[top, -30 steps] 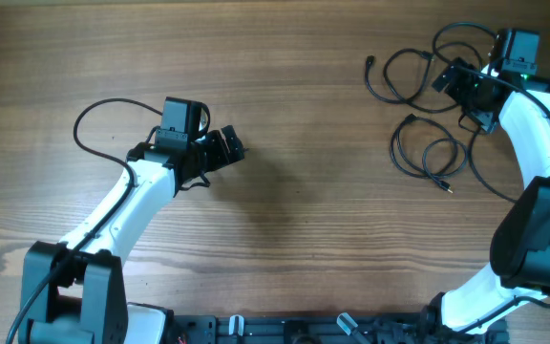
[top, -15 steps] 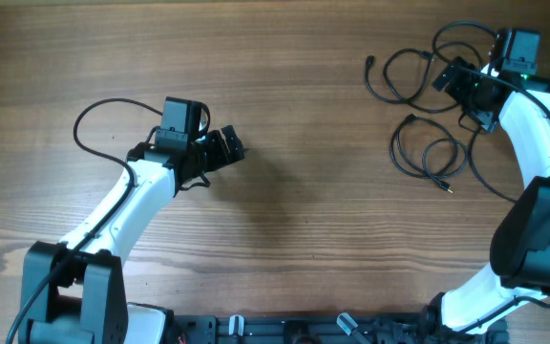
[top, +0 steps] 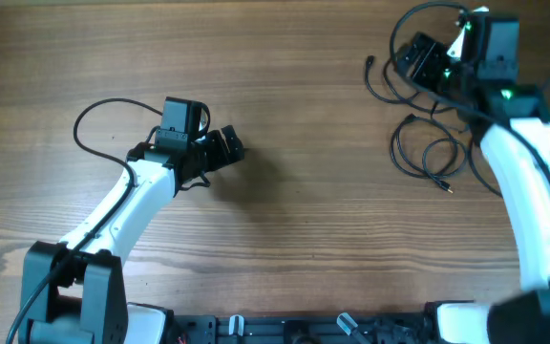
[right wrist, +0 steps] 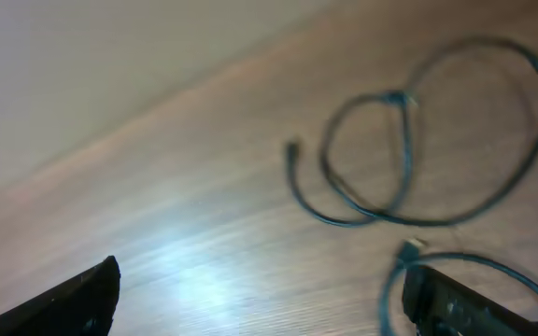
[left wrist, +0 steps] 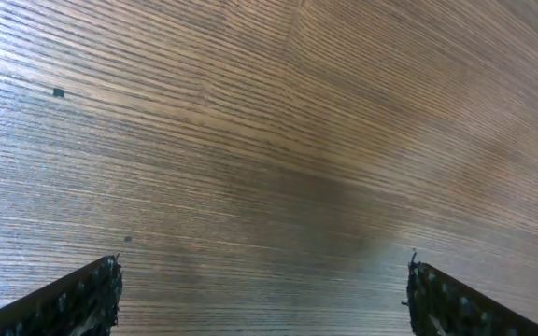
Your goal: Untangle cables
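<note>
Your left gripper (top: pixel 232 148) and right gripper (top: pixel 418 59) gape wide, both empty. The cables (top: pixel 426 158) look light and limp; pinch one loop clear of crossings.

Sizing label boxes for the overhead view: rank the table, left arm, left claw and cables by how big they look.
1. table
2. left arm
3. cables, taken as one spread, partly hidden by the right arm
4. left claw
</note>
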`<action>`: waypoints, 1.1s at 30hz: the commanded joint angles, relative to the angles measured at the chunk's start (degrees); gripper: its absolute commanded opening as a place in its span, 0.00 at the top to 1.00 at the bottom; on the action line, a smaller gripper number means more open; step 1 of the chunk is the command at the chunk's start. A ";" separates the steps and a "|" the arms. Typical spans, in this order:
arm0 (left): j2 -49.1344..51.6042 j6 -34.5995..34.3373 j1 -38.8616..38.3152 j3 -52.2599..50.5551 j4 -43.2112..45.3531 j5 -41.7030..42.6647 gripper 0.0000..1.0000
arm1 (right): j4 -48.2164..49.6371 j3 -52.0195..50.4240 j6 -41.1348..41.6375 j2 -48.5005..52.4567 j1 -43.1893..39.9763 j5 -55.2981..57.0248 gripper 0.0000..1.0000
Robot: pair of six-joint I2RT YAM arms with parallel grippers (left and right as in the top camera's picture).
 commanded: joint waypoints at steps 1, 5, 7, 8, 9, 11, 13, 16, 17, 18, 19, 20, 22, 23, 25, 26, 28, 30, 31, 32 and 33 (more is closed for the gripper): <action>0.39 0.48 0.22 0.07 -0.02 -0.74 0.00 | 0.13 0.37 -0.66 -6.51 1.03 -0.31 0.00; 0.39 0.48 0.22 0.07 -0.02 -0.74 0.00 | 0.11 0.37 -0.66 -12.85 1.03 -0.31 0.00; 0.39 0.48 0.22 0.07 -0.02 -0.74 0.00 | 0.09 0.37 -0.66 -15.41 1.03 -0.31 0.00; 0.39 0.48 0.22 0.07 -0.02 -0.74 0.00 | 0.09 0.37 -0.66 -16.57 1.03 -0.31 0.00; 0.39 0.48 0.22 0.07 -0.02 -0.74 0.00 | 0.09 0.37 -0.66 -17.59 1.03 -0.31 0.00; 0.39 0.48 0.22 0.07 0.00 -0.74 0.00 | 0.09 0.37 -0.63 -19.93 1.03 -0.31 0.00; 0.39 0.48 0.22 0.07 -0.02 -0.74 0.00 | 0.09 0.37 -0.66 -21.11 1.03 -0.31 0.00; 0.39 0.48 0.22 0.07 0.00 -0.74 0.00 | 0.07 0.37 -0.66 -21.33 1.03 -0.31 0.00; 0.39 0.48 0.22 0.07 -0.02 -0.74 0.00 | 0.04 0.37 -0.66 -21.24 1.03 -0.31 0.00; 0.39 0.48 0.22 0.07 -0.02 -0.74 0.00 | 0.04 0.37 -0.63 -21.22 1.03 -0.31 0.00; 0.39 0.48 0.22 0.07 -0.02 -0.74 0.00 | 0.04 0.37 -0.66 -21.09 1.03 -0.31 0.00; 0.39 0.48 0.22 0.07 -0.02 -0.74 0.00 | 0.04 0.37 -0.66 -20.87 1.03 -0.31 0.00; 0.39 0.48 0.22 0.07 -0.02 -0.74 0.00 | 0.04 0.37 -0.63 -20.24 1.03 -0.31 0.00; 0.39 0.48 0.22 0.07 -0.02 -0.74 0.00 | 0.04 0.37 -0.63 -19.76 1.03 -0.31 0.00; 0.39 0.48 0.22 0.07 -0.02 -0.74 0.00 | 0.04 0.37 -0.66 -18.67 1.03 -0.31 0.00; 0.39 0.48 0.22 0.07 -0.02 -0.74 0.00 | 0.04 0.37 -0.63 -18.05 1.03 -0.31 0.00; 0.39 0.48 0.22 0.07 -0.02 -0.74 0.00 | 0.04 0.37 -0.66 -16.63 1.03 -0.31 0.00; 0.39 0.48 0.22 0.07 0.00 -0.74 0.00 | 0.04 0.37 -0.66 -14.58 1.03 -0.31 0.00; 0.39 0.48 0.22 0.07 -0.02 -0.74 0.00 | 0.04 0.37 -0.63 -13.55 1.03 -0.31 0.00; 0.39 0.48 0.22 0.07 -0.02 -0.74 0.00 | 0.04 0.37 -0.68 -12.55 1.03 -0.31 0.00; 0.39 0.48 0.22 0.07 -0.02 -0.74 0.00 | 0.04 0.37 -0.63 -11.34 1.03 -0.31 0.01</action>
